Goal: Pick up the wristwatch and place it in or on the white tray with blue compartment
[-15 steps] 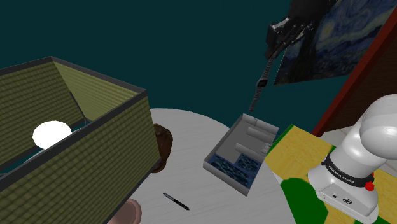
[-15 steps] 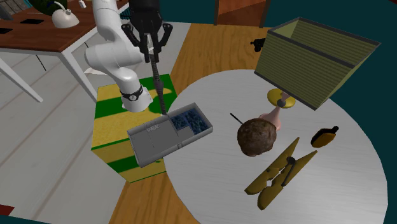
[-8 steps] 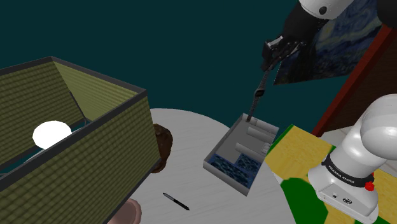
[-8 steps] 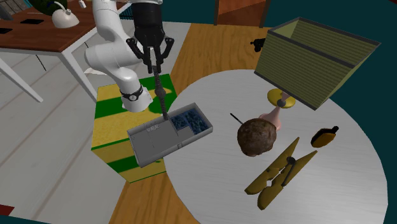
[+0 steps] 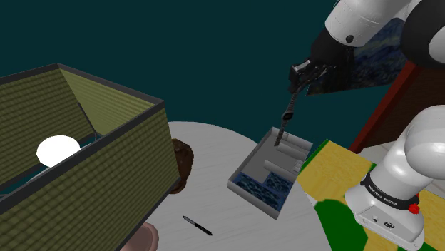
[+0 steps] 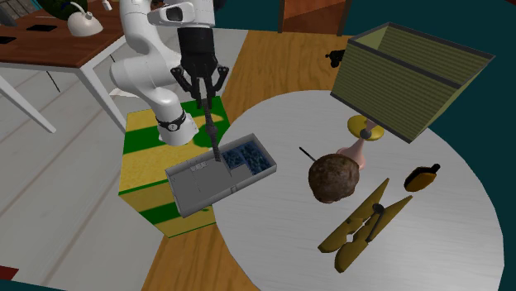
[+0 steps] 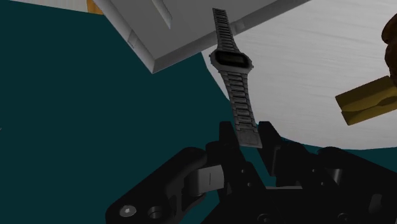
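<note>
A dark metal-band wristwatch [image 5: 288, 115] hangs straight down from my gripper [image 5: 298, 80], which is shut on the upper end of its strap. Its lower end is just over the far end of the grey tray [image 5: 249, 194], whose near part holds a blue patterned compartment [image 5: 264, 187]. In the second exterior view the wristwatch [image 6: 212, 132] dangles from the gripper [image 6: 203, 97] above the tray [image 6: 194, 186], close to the blue compartment [image 6: 246, 157]. In the wrist view the fingers clasp the strap at the gripper [image 7: 250, 137]. The watch face [image 7: 230, 59] hangs beside the tray corner [image 7: 172, 38].
A lamp with a large olive shade [image 5: 85, 157] stands over the round white table [image 6: 430, 240]. Near it sit a brown lumpy ball [image 6: 334, 176], a black pen [image 5: 197, 225], a yellow wooden piece [image 6: 364, 223] and a small brown bottle [image 6: 422, 177]. The tray overhangs the green-and-yellow stand [image 6: 145, 178].
The gripper has come down with the wristwatch, bringing the strap's lower end closer to the tray. Nothing else moved.
</note>
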